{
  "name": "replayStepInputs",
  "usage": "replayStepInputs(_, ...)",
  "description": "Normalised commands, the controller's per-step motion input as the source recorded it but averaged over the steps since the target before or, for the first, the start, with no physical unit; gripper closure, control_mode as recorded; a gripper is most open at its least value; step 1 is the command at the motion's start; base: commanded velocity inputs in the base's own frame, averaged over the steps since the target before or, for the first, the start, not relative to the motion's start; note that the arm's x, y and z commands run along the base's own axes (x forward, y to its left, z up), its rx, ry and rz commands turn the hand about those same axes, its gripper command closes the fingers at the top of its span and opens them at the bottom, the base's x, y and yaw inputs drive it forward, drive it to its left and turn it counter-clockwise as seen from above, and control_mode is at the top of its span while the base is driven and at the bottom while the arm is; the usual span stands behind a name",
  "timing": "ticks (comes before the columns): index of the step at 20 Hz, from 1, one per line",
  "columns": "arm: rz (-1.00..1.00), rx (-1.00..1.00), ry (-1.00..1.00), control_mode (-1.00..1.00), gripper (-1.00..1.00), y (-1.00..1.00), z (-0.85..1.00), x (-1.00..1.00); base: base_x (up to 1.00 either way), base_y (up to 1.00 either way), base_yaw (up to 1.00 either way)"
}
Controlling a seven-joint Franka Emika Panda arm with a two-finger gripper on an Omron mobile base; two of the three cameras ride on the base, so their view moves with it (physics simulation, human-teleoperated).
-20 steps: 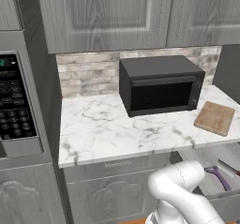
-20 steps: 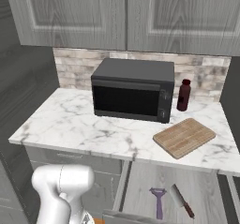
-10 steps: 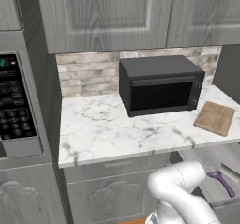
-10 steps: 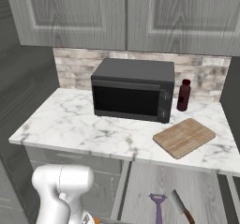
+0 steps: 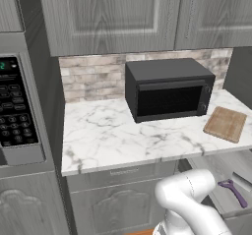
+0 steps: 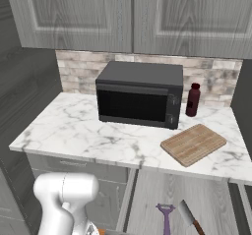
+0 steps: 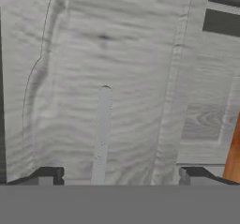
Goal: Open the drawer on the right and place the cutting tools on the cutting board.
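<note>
The drawer point(image 6: 162, 192) stands pulled out below the counter's right end, its pale grey inside point(image 5: 219, 167) showing. In it lie the purple T-shaped tool point(image 6: 166, 215) point(image 5: 233, 190) and, right beside it, the knife point(image 6: 189, 218) with its silver blade point(image 5: 241, 181). The cutting board point(image 6: 193, 143) point(image 5: 225, 123) rests bare on the marble counter, right of the microwave. In the hand view my gripper point(image 7: 119, 176) is open, its fingertips point(image 7: 47, 174) wide apart on either side of a thin pale bar handle point(image 7: 101, 134) on a grey wood-grain panel point(image 7: 131, 54). The fingers do not touch the handle.
A black microwave point(image 6: 138, 94) point(image 5: 167, 89) sits at the back of the counter, with a dark red bottle point(image 6: 193, 100) to its right. A built-in oven panel point(image 5: 17, 111) stands at the left. A closed grey drawer front point(image 5: 123, 172) is left of the open one.
The drawer slid a little further out between the earliest frame and now, carrying the purple tool and knife toward the cameras. The counter things stayed put.
</note>
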Motion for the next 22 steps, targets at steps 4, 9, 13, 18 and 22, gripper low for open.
replayStepInputs(4, 0.00, 0.02, 0.00, -1.00, -1.00, -0.10, 0.06, -0.95, 0.00, 0.00, 0.00)
replayStepInputs(9, 0.00, 0.00, 0.02, -1.00, -1.00, 0.00, 0.19, -0.70, 0.00, 0.00, 0.00)
replayStepInputs(13, 0.00, 0.00, 0.08, -1.00, -1.00, 0.00, 0.20, -0.61, 0.00, 0.00, 0.00)
replayStepInputs(18, 0.00, -0.04, 0.13, -1.00, -1.00, 0.01, 0.29, -0.33, 0.00, 0.00, 0.00)
replayStepInputs(22, 0.00, -0.05, 0.18, -1.00, -1.00, 0.00, 0.35, -0.03, 0.00, 0.00, 0.00)
